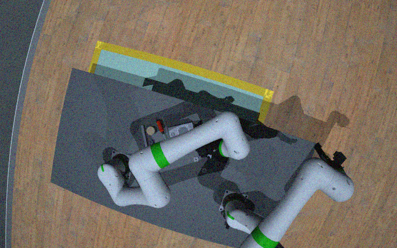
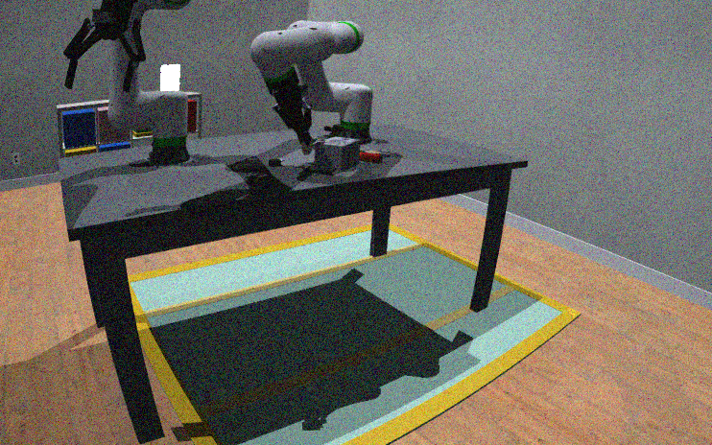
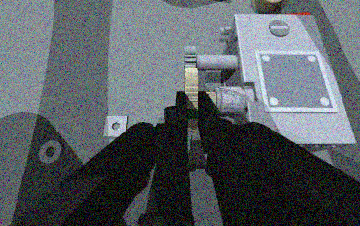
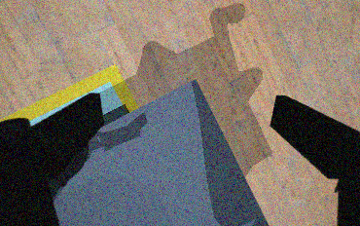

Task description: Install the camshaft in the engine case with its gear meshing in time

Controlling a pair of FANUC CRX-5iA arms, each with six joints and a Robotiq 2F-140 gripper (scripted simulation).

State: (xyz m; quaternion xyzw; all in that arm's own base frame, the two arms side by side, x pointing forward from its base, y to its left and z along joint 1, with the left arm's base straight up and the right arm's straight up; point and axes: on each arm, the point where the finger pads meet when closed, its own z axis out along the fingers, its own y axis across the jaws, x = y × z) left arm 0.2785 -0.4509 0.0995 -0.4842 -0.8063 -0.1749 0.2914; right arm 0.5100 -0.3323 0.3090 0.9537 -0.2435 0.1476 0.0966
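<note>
The engine case [image 1: 181, 129] [image 2: 336, 155] [image 3: 249, 36] stands upright on the table. In the left wrist view its small crank gear [image 3: 190, 57] sits on a shaft protruding from the front. My left gripper [image 3: 191, 104] [image 2: 306, 149] is shut on the camshaft's big gear [image 3: 192, 80], in front of the case. The shaft behind the gear points into the open bearing [image 3: 234, 99]; how deep it sits is hidden. The two gears lie in about the same plane with rims touching or overlapping; marked tooth and gaps cannot be made out. My right gripper [image 2: 98, 87] [image 4: 188, 110] is open and empty, high at the table's other end.
A red part [image 1: 160, 125] [image 2: 370, 156] and a round tan part [image 1: 150, 130] stand beside the case. A small square plate with a hole [image 1: 196, 159] [image 3: 117, 125] lies on the table [image 1: 84, 116] in front of the gears. The left arm passes above the case.
</note>
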